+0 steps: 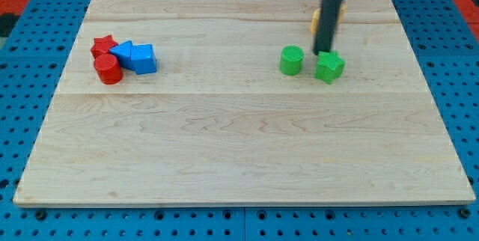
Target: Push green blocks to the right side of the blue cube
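Step in hand: approach. My tip (323, 52) sits at the upper edge of the green star block (329, 67), beside the green cylinder (291, 60), right of centre. No pincer exists; nothing held. Blue cube (143, 58) lies far left. Next: reposition to the blocks' right, push leftward.

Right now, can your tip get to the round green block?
Probably yes. My tip sits just above the green star-shaped block, and the green cylinder stands close by to the view's left. Bare board lies between my tip and the cylinder, with nothing blocking the way.
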`<move>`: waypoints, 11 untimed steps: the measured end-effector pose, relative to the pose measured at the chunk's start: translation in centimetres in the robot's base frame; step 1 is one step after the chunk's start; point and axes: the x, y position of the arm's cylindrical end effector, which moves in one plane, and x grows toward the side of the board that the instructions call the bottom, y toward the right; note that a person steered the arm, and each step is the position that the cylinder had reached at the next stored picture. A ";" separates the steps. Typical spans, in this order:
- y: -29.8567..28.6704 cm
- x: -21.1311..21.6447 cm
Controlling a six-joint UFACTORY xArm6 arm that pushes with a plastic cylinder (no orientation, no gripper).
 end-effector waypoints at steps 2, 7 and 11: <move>11.1 3.8; -7.5 -0.9; -11.7 1.5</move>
